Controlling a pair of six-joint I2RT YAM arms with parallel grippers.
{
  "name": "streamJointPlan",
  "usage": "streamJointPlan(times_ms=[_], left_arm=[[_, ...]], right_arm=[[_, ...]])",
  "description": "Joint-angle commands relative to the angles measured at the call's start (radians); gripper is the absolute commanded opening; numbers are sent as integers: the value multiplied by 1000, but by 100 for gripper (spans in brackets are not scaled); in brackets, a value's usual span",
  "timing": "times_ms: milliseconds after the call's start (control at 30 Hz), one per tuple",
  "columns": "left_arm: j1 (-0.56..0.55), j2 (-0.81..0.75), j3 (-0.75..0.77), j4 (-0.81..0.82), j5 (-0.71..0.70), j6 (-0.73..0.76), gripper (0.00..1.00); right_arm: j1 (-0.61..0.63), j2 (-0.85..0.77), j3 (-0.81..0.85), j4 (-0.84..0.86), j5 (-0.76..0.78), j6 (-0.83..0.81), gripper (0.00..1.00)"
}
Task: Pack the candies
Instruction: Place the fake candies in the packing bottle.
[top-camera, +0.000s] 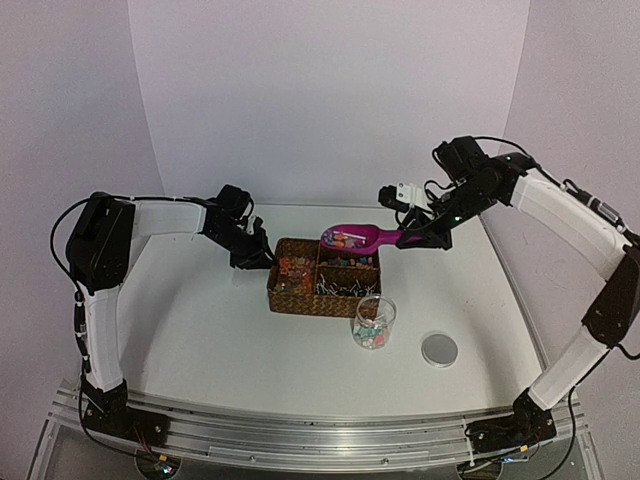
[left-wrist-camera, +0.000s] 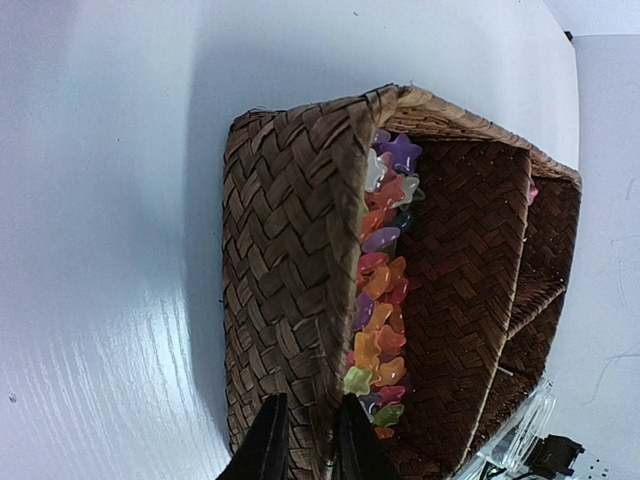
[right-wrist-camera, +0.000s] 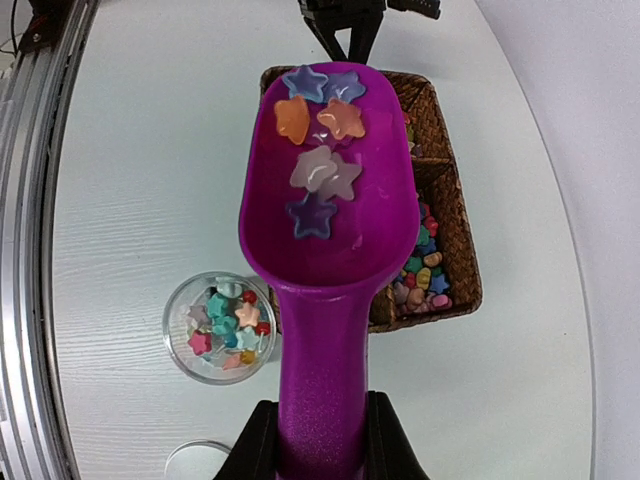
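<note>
Held star candies (right-wrist-camera: 318, 175) in the magenta scoop (right-wrist-camera: 320, 330) above the woven basket (top-camera: 300, 298), handle clamped in the right gripper (right-wrist-camera: 318, 438), basket's end wall pinched in the left gripper (left-wrist-camera: 310, 442), jar (right-wrist-camera: 173, 340) with more stars just beside it.

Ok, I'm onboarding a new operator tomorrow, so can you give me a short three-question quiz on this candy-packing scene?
1. True or false: the magenta scoop in the right tool carries star candies.
2. What does the left tool clamp? A) the scoop B) the wicker basket's wall C) nothing
3. Is the lid on the clear jar?
Key: 1 true; 2 B; 3 no, it lies beside the jar.
</note>
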Motion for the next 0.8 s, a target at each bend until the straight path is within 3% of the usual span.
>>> streamJointPlan(times_ms=[0,267,767], left_arm=[[13,-34,-16,3,-12,-4,17],[13,-35,-19,4,-10,-6,17],[13,-36,-22,3,-17,-7,17]], right_arm=[[-38,-150,-153,6,-40,3,0],[-89,-297,-311,-21,22,-16,0],[-90,-259,-328,-145,138,-157,0]])
